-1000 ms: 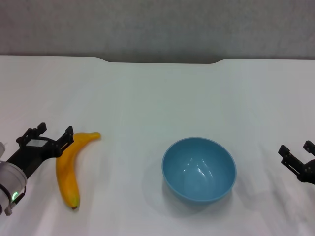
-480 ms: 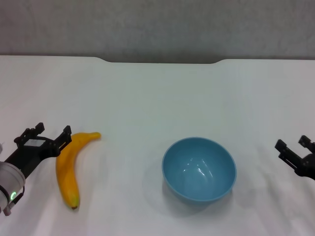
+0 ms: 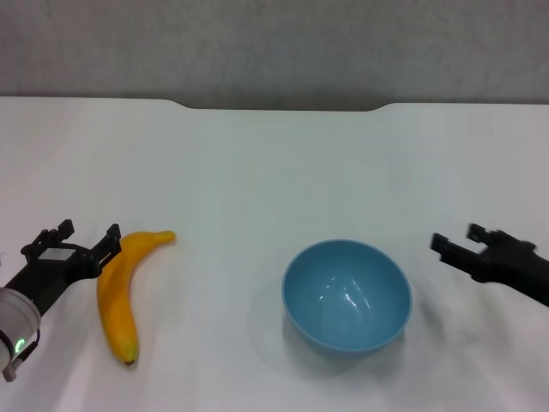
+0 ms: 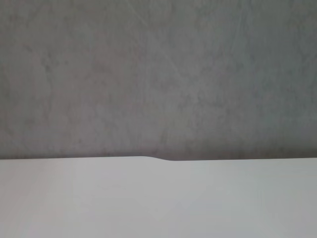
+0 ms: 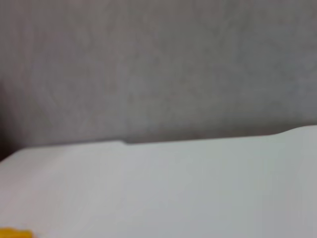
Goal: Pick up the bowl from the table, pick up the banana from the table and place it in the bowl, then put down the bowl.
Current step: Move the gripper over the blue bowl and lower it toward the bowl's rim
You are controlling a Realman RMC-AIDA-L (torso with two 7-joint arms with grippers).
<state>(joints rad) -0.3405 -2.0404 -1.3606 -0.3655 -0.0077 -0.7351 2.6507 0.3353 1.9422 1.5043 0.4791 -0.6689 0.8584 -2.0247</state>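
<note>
The light-blue bowl stands upright and empty on the white table, right of centre and near the front. The yellow banana lies at the front left, its dark tip toward me. A sliver of the banana also shows in the right wrist view. My left gripper is open and empty, just left of the banana's far end and apart from it. My right gripper is open and empty, a short way right of the bowl's rim and not touching it.
The table's far edge has a shallow notch in front of a grey wall. The left wrist view shows only the table and the wall. Bare tabletop lies between the banana and the bowl.
My right gripper has swung in from the right edge toward the bowl. My left gripper has drifted slightly left, away from the banana. The bowl and banana have not moved.
</note>
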